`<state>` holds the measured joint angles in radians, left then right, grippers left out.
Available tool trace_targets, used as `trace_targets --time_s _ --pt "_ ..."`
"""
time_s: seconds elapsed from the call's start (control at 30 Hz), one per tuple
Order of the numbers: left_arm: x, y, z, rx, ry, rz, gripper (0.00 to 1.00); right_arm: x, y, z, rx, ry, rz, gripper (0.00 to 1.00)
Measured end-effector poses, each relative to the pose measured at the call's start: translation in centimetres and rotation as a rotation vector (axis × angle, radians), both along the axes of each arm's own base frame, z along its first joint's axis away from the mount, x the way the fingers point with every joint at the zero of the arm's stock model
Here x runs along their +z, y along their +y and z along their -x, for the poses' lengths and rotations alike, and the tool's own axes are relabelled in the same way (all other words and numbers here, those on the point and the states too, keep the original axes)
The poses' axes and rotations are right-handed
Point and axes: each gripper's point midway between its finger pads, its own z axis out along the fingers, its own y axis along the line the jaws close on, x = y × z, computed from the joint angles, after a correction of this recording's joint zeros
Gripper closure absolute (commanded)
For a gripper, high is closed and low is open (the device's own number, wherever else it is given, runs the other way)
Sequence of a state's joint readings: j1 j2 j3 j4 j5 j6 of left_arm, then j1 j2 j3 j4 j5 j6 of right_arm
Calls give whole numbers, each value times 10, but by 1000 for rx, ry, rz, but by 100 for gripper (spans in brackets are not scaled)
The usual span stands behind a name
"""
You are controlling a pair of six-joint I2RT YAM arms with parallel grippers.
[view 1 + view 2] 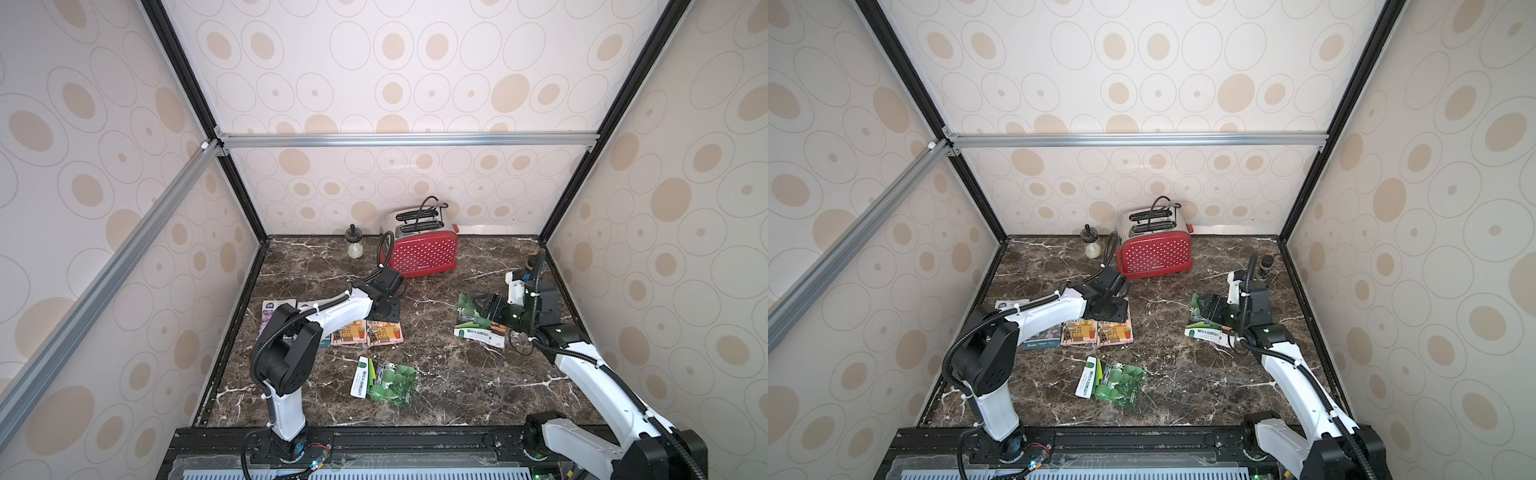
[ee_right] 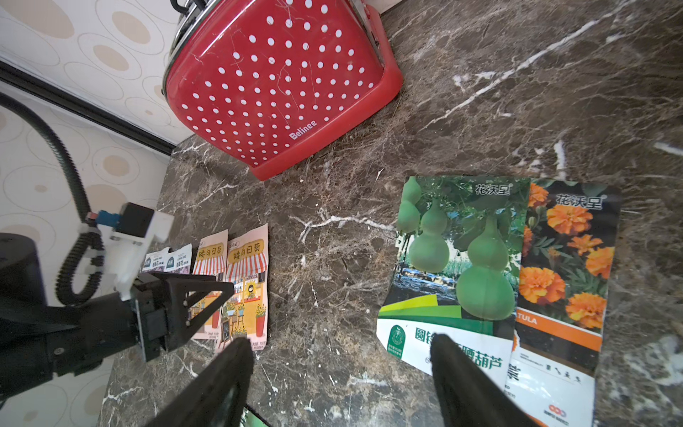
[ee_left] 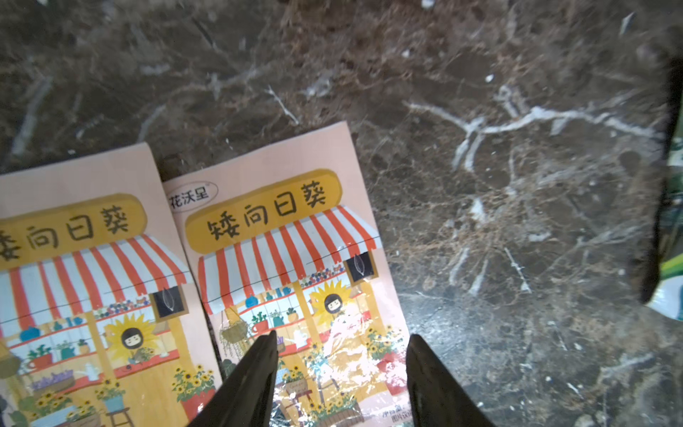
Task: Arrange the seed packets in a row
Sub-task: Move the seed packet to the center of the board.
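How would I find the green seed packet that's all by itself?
Start at the red dotted toaster at the back of the marble table and come toward the front edge. Past the two pink shop packets lies a green gourd packet, askew. Unlike the other gourd packet, nothing touches it.

The toaster (image 2: 281, 85), frame centre in both top views: "Belinee" on its red side. The pink shop-drawing packets (image 3: 288, 281), left of centre: "矮向日葵" on the signboard; one also shows "花沃呈". The green-gourd packet (image 2: 454, 258) and orange-flower packet (image 2: 565, 258), right of centre: "花沃呈"; the latter, partial "TULA".
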<state>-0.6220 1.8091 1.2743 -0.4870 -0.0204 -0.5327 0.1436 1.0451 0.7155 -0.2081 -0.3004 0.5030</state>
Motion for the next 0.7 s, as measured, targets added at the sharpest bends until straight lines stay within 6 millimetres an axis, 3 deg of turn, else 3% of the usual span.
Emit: trace_targets --time_s 0.13,0.33,0.5,0.6,0.7 --pt "20 1 2 -3 -32 22 42 -10 16 2 72 21 16 21" --pt "39 19 23 23 -53 37 42 -51 87 20 333 119 38 21" --pt "23 43 53 60 -3 7 42 -86 139 40 513 189 68 22" --pt "9 50 61 68 33 -14 42 -94 149 42 542 199 62 23" --pt "2 46 59 62 42 -8 42 -90 152 37 542 171 54 23"
